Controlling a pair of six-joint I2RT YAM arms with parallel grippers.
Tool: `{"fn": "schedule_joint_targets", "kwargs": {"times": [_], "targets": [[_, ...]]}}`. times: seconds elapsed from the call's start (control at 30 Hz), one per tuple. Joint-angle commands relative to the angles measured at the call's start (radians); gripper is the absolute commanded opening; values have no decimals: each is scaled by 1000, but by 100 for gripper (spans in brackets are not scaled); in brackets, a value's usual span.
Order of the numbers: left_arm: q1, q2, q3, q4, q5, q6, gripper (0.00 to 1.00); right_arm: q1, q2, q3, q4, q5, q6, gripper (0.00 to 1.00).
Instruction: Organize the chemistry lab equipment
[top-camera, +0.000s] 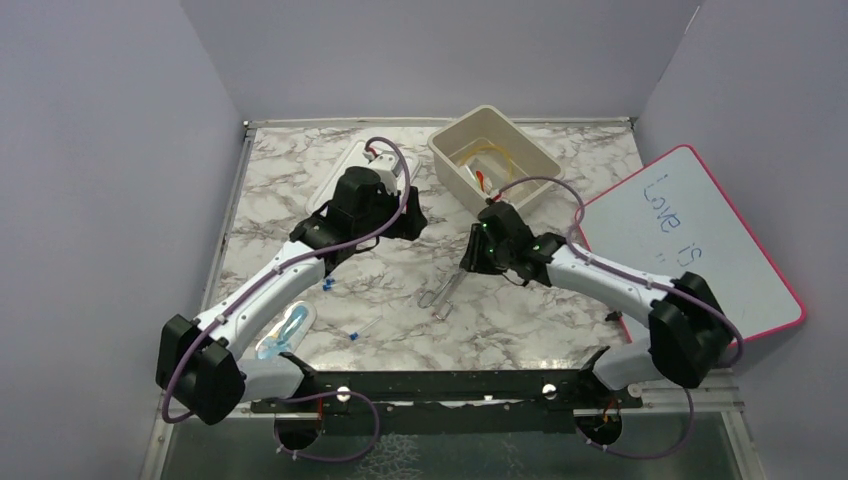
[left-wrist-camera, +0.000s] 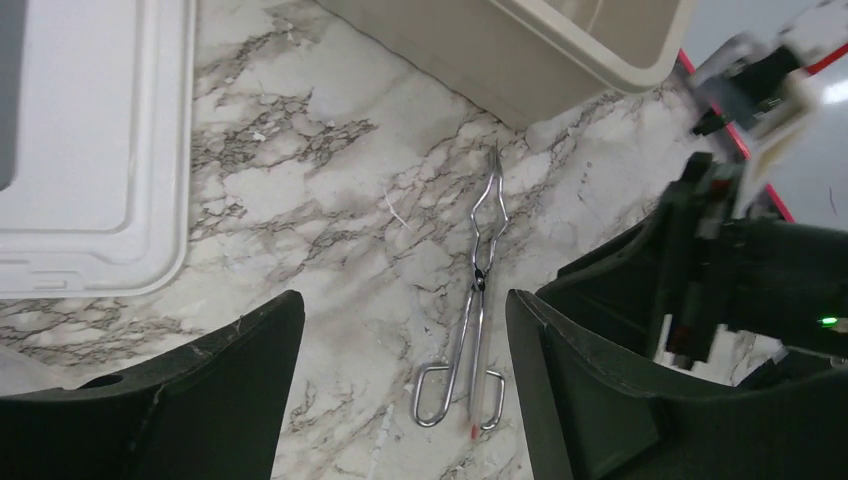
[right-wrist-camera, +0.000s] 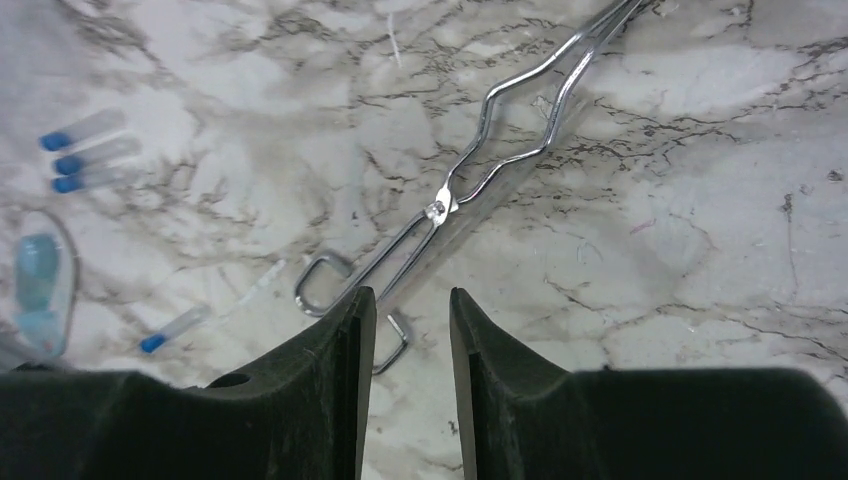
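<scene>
The thin metal tongs lie flat near the middle of the table. Their loop handles face the near edge and their tips point at the beige bin by the far edge, which holds the amber rubber tubing coil. The right gripper hovers over the handles, jaws narrowly parted, clamping nothing. The left gripper hangs above the tongs, jaws wide and empty. Blue-capped tubes and a clear packet lie toward the near left corner.

Left end effector open, right seemingly ajar.
</scene>
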Motion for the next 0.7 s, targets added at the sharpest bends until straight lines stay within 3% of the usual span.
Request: {"fn": "schedule_joint_targets", "kwargs": {"times": [0.0, 0.13, 0.3, 0.67], "targets": [[1, -72, -14, 2, -139, 25, 78, 57, 147, 65, 8, 154, 21, 38], [3, -84, -16, 7, -143, 38, 80, 88, 250, 121, -21, 195, 22, 38], [5, -90, -17, 4, -129, 44, 80, 107, 326, 168, -88, 250, 39, 27], [6, -95, -25, 4, -124, 44, 80, 110, 380, 189, -121, 307, 41, 16]]}}
